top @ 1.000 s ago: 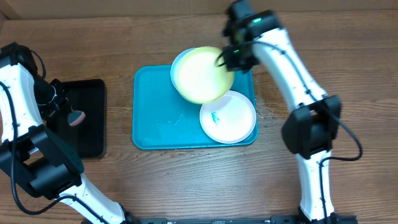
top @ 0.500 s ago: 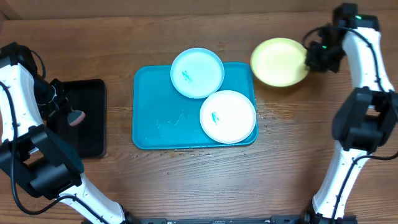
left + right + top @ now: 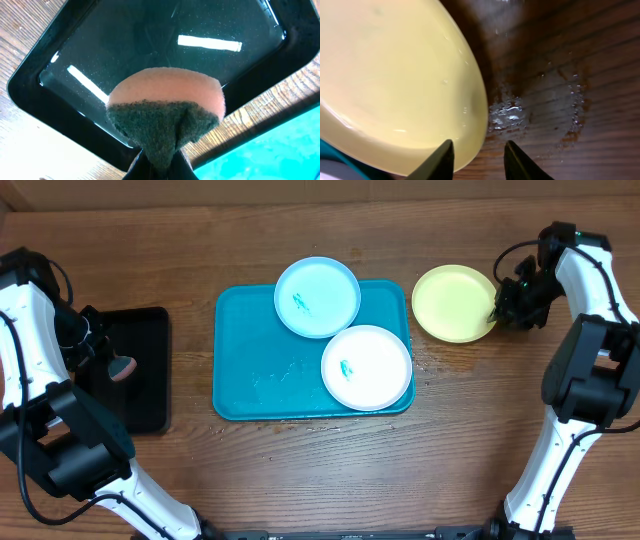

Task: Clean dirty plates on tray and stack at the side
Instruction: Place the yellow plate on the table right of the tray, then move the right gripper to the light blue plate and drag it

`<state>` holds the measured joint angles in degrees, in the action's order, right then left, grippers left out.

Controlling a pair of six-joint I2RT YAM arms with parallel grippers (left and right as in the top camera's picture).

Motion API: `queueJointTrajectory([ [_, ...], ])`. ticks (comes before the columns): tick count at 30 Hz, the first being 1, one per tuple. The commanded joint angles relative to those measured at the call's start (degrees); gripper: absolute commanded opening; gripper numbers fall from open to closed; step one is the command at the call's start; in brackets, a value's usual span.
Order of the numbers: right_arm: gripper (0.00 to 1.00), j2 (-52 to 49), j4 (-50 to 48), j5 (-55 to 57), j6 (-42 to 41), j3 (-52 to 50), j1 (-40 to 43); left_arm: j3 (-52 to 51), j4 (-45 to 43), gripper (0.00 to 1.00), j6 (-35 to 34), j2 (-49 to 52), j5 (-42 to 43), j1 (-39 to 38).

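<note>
You had the yellow plate [image 3: 452,302] down on the table [image 3: 330,470], off the blue tray [image 3: 245,330] at its 2 o'clk. No smear on it that I could see. R gripper [image 3: 479,147] sat at that plate's 3 o'clk rim w/ fingers apart. The rim lay in the gap, not pinched. L gripper [image 3: 157,167] was clamped on the sponge [image 3: 167,117], gripped by its dark scrub side, hanging over the black tray [image 3: 150,45] at 9 o'clk of the blue one.

The cyan plate [image 3: 317,297] lay across the blue tray's 12 o'clk rim. The white plate [image 3: 366,367] was in the 4 o'clk corner, just beside it. Each had a green smear, so by my read one of three was done.

What could've gone wrong from there:
- The rim was between your R fingers. Pulling out sideways or up at an angle could've hooked it and dragged or flipped the yellow plate. I'd have backed straight out toward 3 o'clk.
- There was a wet patch [image 3: 507,112] on the wood right by that plate. A wet base slides easily, so the stack spot could've shifted w/ any nudge.
- The cyan plate rode on the raised rim, prob. not flat. Pressing the sponge on its 12 o'clk half could've tipped it.
- The sponge was pinched at one narrow fold only. Hard scrubbing could've twisted it out of the grip.
- The white plate sat close to the 3 o'clk rim, so a push that way could've sent it off the blue tray.
</note>
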<state>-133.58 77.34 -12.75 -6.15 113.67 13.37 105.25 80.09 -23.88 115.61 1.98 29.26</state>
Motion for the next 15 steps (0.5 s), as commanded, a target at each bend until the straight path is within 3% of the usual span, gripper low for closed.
queueJointTrajectory([
  [1, 0.40, 3.4, 2.9, -1.9, -0.1, 9.6, -0.7, 0.9, -0.2, 0.04, -0.6, -1.9, 0.6, -0.4],
  [5, 0.63, 4.4, 2.3, -11.2, 0.6, 15.9, -3.5, 0.9, -0.2, 0.04, -0.6, -1.9, 0.7, -0.4],
  [10, 0.88, 4.1, -9.5, -14.8, 5.9, 14.8, -11.4, 0.9, 0.0, 0.04, -0.6, -1.9, 1.1, -0.7],
  [15, 0.92, 1.3, -19.1, -10.5, 11.2, 12.7, -21.7, 0.9, 0.4, 0.04, -0.5, -1.9, 2.1, -1.9],
])
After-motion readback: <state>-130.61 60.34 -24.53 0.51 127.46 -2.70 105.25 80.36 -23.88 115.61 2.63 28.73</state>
